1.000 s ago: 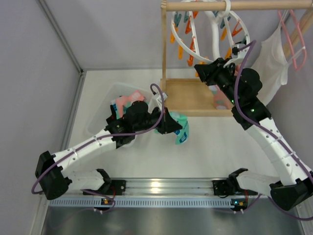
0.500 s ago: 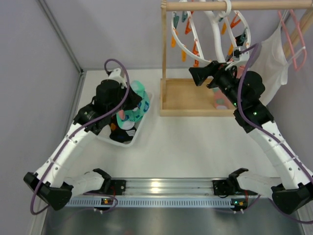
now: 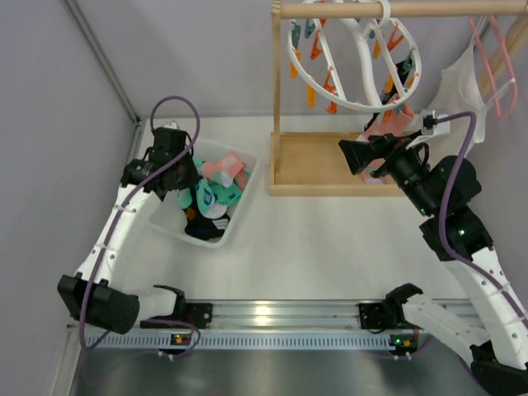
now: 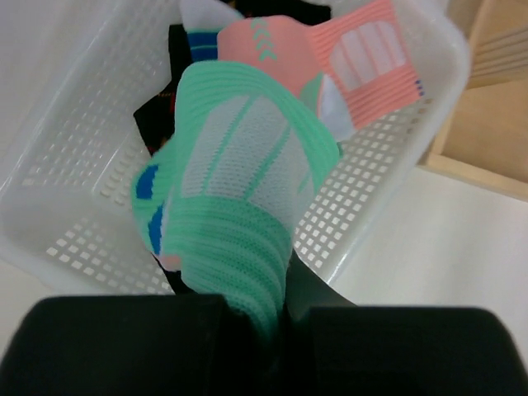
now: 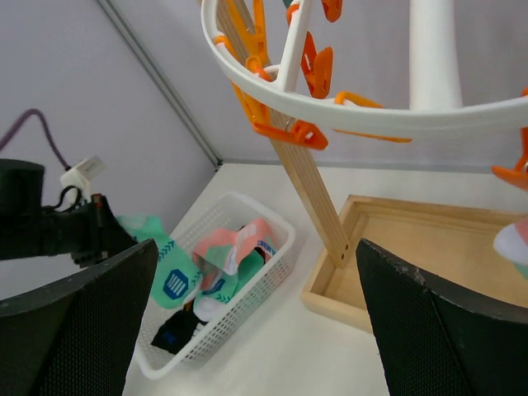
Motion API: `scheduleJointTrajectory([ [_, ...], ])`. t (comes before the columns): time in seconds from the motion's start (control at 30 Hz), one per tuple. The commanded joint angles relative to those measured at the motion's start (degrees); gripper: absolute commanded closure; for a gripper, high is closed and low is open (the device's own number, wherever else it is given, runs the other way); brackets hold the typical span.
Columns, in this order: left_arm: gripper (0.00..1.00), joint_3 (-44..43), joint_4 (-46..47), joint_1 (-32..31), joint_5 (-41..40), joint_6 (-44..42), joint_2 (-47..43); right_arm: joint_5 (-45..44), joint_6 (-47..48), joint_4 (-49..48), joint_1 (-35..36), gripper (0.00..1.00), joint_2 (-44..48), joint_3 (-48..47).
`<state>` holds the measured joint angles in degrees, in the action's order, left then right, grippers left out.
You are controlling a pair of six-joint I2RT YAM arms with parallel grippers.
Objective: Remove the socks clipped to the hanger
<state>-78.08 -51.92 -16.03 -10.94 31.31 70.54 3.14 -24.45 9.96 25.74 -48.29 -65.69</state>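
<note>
Fingers of the left gripper (image 4: 260, 326) are clamped together on one end of a mint-green sock (image 4: 239, 190), whose ribbed edge disappears between them. The sock has white mesh panels and a blue patch at its side. It dangles over a white basket (image 4: 388, 157); whether it touches the heap inside cannot be told. In that heap lie a coral sock (image 4: 363, 58) with pale stripes and a black sock (image 4: 157, 124), both partly under the green one. Seen from above, the basket sits on the table (image 3: 330, 239) at the left, and the left arm reaches over its far-left corner.

The right gripper (image 3: 346, 155) has its fingers (image 5: 82, 322) spread wide with nothing between them. It hovers over the wooden tray (image 3: 313, 165) of a drying stand, pointing left toward the basket, below the hanger (image 3: 355, 62). The hanger is a white ring with orange clips (image 5: 318, 70) and a few teal ones, hooked on the stand's top rod (image 3: 330, 10). One pink sock (image 3: 386, 124) hangs clipped at the ring's near-right side, just beside the right arm's wrist. At the right end of the rod, a white garment (image 3: 458, 91) hangs on a pink wire hanger (image 3: 488, 66).
</note>
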Motion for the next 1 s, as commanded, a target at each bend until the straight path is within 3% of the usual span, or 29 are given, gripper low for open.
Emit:
scheduleJointTrajectory([
  [0.0,1.0,2.66,-1.17,2.49,3.99,-1.78,4.15,-0.32,0.46,4.01,-0.51,0.01,4.34,1.26],
  [0.2,0.92,3.47,5.59,4.34,10.23,-5.03,14.7,-1.29,0.54,7.35,-0.6,0.01,9.44,1.8],
  [0.33,0.95,3.38,6.04,5.75,13.83,-3.81,22.0,-1.55,0.63,10.34,-0.6,0.01,11.11,1.96],
  [0.5,0.92,6.18,6.39,6.8,15.86,-0.81,24.64,-10.85,-1.48,16.05,-0.51,0.01,14.01,3.29],
  [0.57,0.86,7.24,6.48,7.15,16.47,0.15,24.03,-18.2,-2.44,21.82,-0.51,0.0,13.67,2.59],
  [0.67,0.65,8.65,6.31,7.68,15.51,1.12,19.73,-26.22,-3.5,29.3,-0.6,0.01,11.48,0.22],
  [0.73,0.52,8.65,6.31,7.68,14.11,1.73,14.83,-26.69,-2.8,30.12,-0.6,0.01,10.42,-0.66],
  [0.77,0.37,8.39,6.31,7.68,13.93,1.74,13.15,-26.95,-2.89,30.3,-0.6,0.0,9.72,-0.75],
  [0.87,0.19,6.46,6.04,7.68,15.67,1.39,8.39,-28.09,-3.32,29.68,-0.69,0.01,9.36,-0.05],
  [0.97,0.09,4.0,5.08,7.68,18.31,1.21,5.58,-28.45,-3.59,26.61,-1.04,0.0,10.32,3.28],
])
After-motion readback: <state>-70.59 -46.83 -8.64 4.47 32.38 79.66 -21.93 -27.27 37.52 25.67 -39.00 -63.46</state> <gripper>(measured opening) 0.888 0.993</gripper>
